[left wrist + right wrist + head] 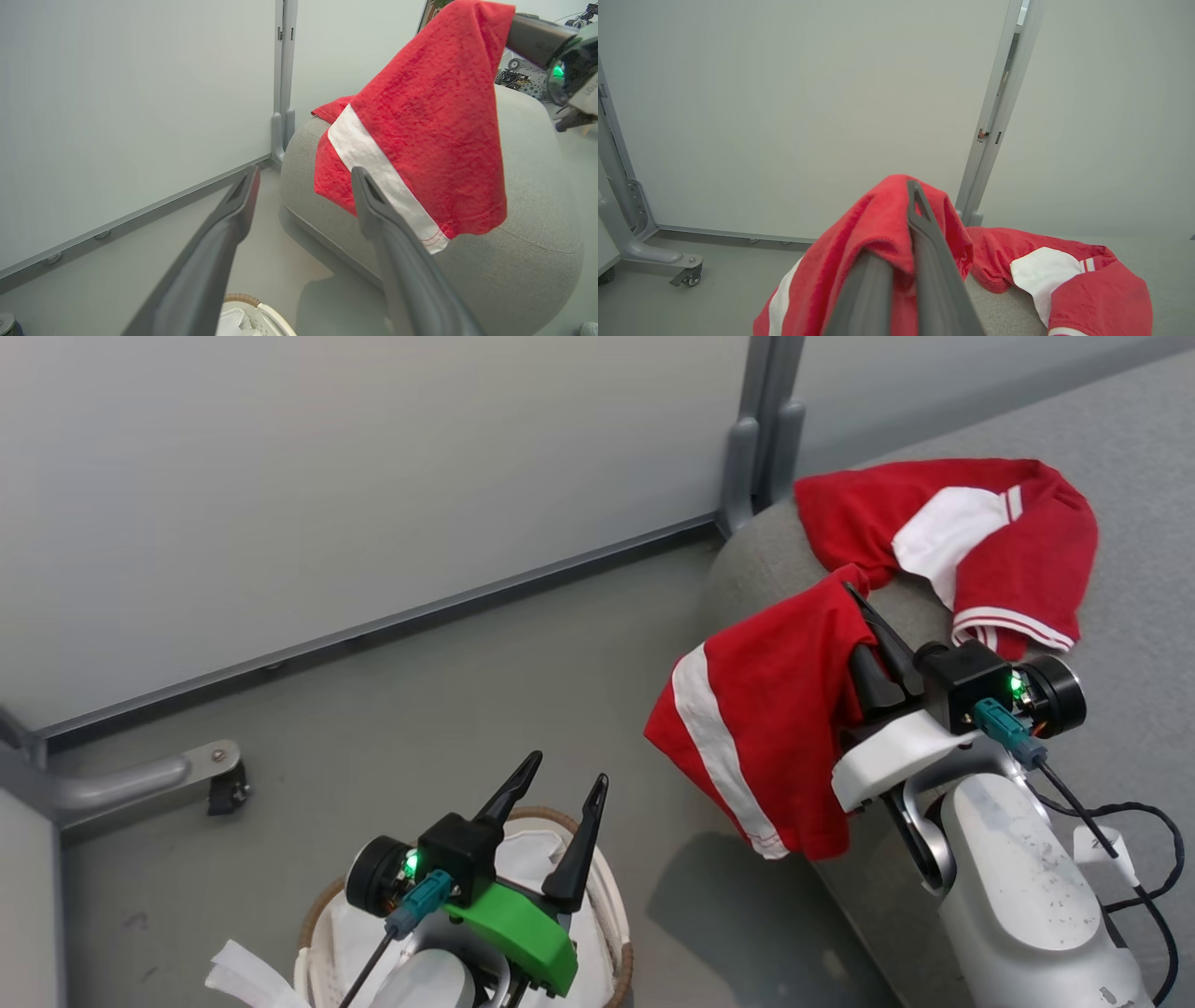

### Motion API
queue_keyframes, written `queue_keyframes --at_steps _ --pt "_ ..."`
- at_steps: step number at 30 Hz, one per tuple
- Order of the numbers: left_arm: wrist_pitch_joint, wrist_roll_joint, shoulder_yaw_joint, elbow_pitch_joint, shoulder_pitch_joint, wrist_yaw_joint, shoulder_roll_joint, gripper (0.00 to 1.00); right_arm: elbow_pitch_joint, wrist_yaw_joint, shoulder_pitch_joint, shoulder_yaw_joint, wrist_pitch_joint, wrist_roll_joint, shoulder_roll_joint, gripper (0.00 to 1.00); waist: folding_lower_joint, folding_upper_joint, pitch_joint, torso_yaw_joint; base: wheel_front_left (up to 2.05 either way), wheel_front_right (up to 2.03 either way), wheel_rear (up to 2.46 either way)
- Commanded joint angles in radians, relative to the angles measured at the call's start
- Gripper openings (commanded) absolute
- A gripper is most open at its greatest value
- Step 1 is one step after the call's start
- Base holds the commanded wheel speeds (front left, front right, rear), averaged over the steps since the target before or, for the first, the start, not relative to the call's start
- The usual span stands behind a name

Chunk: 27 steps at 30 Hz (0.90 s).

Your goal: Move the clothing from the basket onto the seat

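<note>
Far left and across the back: smooth pale partition panels [373, 476] in a grey metal frame, joined at an upright post [761, 429]. They stand on a plain matt grey floor [467, 709].

Near left: a small oval basket [618, 915] of white perforated plastic with a brown woven rim. A crumpled white lining [364, 933] sits inside it and spills over the near-left edge.

Above the basket: the left end effector [569, 767], two long, dark, tapering fingers on a green mount. The fingers are spread wide and hold nothing. In the left wrist view the same end effector [306, 170] points toward the sofa, with the basket rim [261, 312] below it.

Centre right: a red garment [766, 709] of soft knitted cloth with a broad white stripe and stitched hem. It hangs in loose folds in the air in front of the sofa's rounded near corner. The right end effector [857, 607] is closed on its upper edge, with cloth draped over the fingers. The right wrist view shows the pinch [914, 196].

Right: a second garment [990, 541], red with a white panel and striped trim, lies crumpled on the sofa. It sits just beyond the held one, free of both end effectors.

Far right: the sofa [1120, 476], large, with grey woven upholstery and rounded edges.
</note>
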Motion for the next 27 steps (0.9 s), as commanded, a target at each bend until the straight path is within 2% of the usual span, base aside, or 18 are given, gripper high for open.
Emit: queue_keyframes --at_steps 1,7,12,20,24,27 --pt "-0.001 0.011 -0.004 -0.003 -0.022 -0.005 0.002 1.0 -0.007 -0.001 -0.009 -0.003 -0.005 -0.007 -0.002 0.0 0.0 -0.0001 0.064 -0.106 0.0 0.0 0.0" --pt "-0.001 0.014 -0.025 -0.01 -0.049 -0.004 0.018 1.0 -0.018 -0.001 -0.012 -0.024 -0.005 -0.008 -0.001 0.0 0.0 -0.0001 0.104 -0.187 0.0 0.0 0.0" --pt "-0.001 0.014 -0.041 -0.011 -0.067 -0.004 0.031 1.0 -0.024 -0.001 -0.016 -0.044 -0.005 -0.01 -0.001 0.0 0.0 -0.0001 0.132 -0.204 0.0 0.0 0.0" --pt "-0.001 0.017 -0.07 -0.023 -0.1 -0.004 0.057 1.0 -0.029 -0.001 -0.116 -0.093 -0.005 -0.063 -0.014 0.0 0.0 -0.0001 0.206 -0.163 0.0 0.0 0.0" --pt "-0.001 0.023 -0.085 -0.028 -0.127 -0.004 0.074 1.0 -0.03 -0.001 -0.222 -0.128 -0.005 -0.084 -0.056 0.0 0.0 -0.0001 0.261 -0.124 0.0 0.0 0.0" --pt "-0.001 0.026 -0.099 -0.034 -0.153 -0.004 0.093 1.0 -0.013 -0.001 -0.34 -0.17 -0.005 -0.093 -0.123 0.0 0.0 -0.0001 0.315 -0.087 0.0 0.0 0.0"
